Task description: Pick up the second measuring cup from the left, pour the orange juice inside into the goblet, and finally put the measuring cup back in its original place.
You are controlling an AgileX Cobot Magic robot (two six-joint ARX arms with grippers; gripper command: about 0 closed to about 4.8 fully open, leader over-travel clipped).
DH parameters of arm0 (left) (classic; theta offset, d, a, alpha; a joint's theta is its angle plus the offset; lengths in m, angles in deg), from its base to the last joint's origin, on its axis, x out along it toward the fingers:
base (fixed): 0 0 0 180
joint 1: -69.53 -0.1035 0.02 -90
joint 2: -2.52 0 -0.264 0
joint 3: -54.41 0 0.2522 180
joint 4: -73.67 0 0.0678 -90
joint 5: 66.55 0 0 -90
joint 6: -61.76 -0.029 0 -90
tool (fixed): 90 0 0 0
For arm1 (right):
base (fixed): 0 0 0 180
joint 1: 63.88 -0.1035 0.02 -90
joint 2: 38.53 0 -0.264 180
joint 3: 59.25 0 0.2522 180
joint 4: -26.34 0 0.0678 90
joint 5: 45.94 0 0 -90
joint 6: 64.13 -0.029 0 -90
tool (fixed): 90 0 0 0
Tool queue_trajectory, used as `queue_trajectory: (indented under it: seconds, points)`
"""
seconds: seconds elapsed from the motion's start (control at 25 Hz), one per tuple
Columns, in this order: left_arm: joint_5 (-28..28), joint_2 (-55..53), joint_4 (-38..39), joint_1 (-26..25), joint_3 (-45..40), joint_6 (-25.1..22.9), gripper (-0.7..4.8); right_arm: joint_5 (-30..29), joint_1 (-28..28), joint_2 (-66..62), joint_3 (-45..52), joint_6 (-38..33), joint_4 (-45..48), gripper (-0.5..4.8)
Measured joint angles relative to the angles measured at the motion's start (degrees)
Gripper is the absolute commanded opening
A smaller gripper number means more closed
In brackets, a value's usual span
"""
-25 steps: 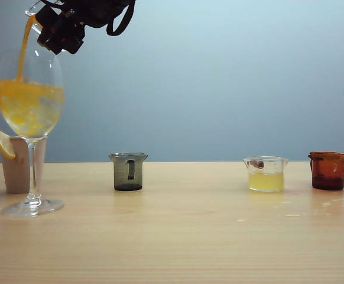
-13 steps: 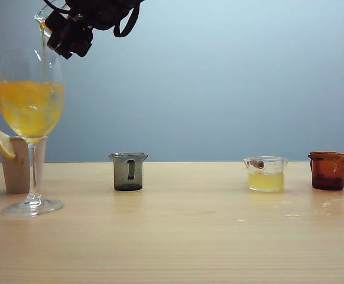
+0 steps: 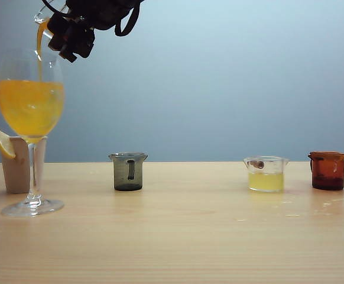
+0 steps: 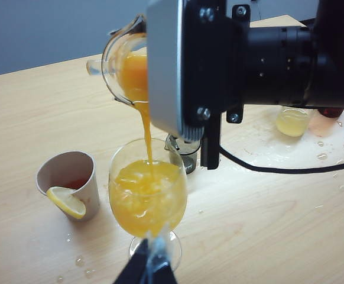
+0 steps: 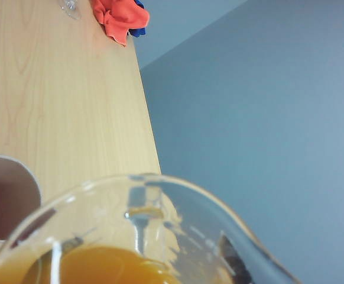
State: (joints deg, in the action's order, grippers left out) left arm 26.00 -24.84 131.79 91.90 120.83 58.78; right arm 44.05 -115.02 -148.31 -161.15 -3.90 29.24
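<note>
**Mia:** Look at the goblet (image 3: pixel 31 112)! The right gripper (image 3: pixel 59 26) is up above it and has its fingers closed around the second measuring cup (image 3: pixel 44 15), tipped over. A thin stream of orange juice (image 3: pixel 39 50) runs down into the goblet.

**Ben:** From the left wrist view I see more. The cup (image 4: pixel 125 68) is right over the goblet (image 4: pixel 148 195), and the juice (image 4: pixel 145 133) lands in the middle. The big black arm hides the fingers there.

**Mia:** Where is the left gripper (image 4: pixel 150 269)?

**Ben:** High above the table, at the bottom of my view. Only its dark tips show, close together. I cannot tell if it is holding anything.

**Mia:** Beside the goblet is a paper cup (image 3: pixel 19 164) with a lemon slice (image 3: pixel 3 143).

**Ben:** My view looks inside that cup (image 4: pixel 68 180). There's something red in it. I see wet drops on the table (image 4: pixel 266 225) too.

**Mia:** The right wrist view is mostly table and wall, with the measuring cup's rim and juice (image 5: pixel 110 266) below. Far off lies an orange cloth (image 5: pixel 120 16).
</note>
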Motion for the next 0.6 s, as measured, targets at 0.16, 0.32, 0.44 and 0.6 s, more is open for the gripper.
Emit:
queue_trajectory:
  seconds: [0.16, 0.32, 0.44, 0.6]
  points:
    - [0.00, 0.00, 0.00, 0.00, 0.00, 0.00, -0.03, 0.02, 0.00, 0.00, 0.00, 2.51, 0.02, 1.56]
    - [0.00, 0.00, 0.00, 0.00, 0.00, 0.00, -0.03, 0.02, 0.00, 0.00, 0.00, 4.42, 0.13, 1.56]
    - [0.00, 0.00, 0.00, 0.00, 0.00, 0.00, -0.03, 0.02, 0.00, 0.02, 0.00, 4.59, 0.22, 1.56]
    - [0.00, 0.00, 0.00, 0.00, 0.00, 0.00, -0.03, 0.02, 0.00, 0.02, 0.00, 5.14, 0.20, 1.56]
